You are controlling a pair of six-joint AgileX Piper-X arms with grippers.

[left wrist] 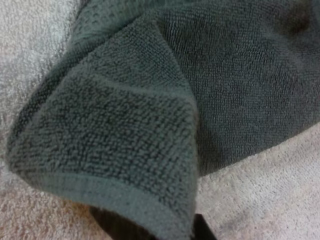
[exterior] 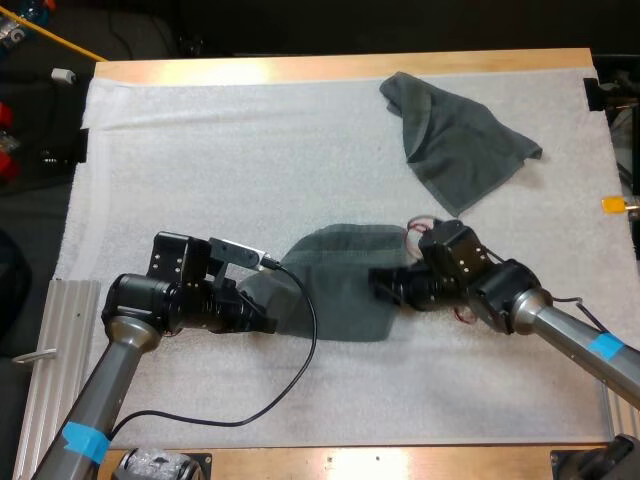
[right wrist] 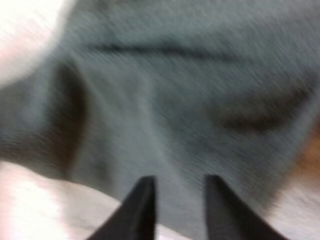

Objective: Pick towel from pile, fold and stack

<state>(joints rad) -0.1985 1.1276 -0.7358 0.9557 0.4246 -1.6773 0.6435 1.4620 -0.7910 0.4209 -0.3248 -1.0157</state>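
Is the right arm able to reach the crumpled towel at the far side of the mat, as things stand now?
Probably yes. The right pincer is open at the edge of the near towel, and only bare mat lies between it and the crumpled towel.

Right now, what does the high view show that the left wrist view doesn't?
Only the high view: the crumpled towel at the far side of the white mat, and the right tool, open, at the near towel's right edge. Only the left wrist view: the hem on that towel's corner, doubled over and pinched in the left tool. Both: the near towel lying on the white mat.
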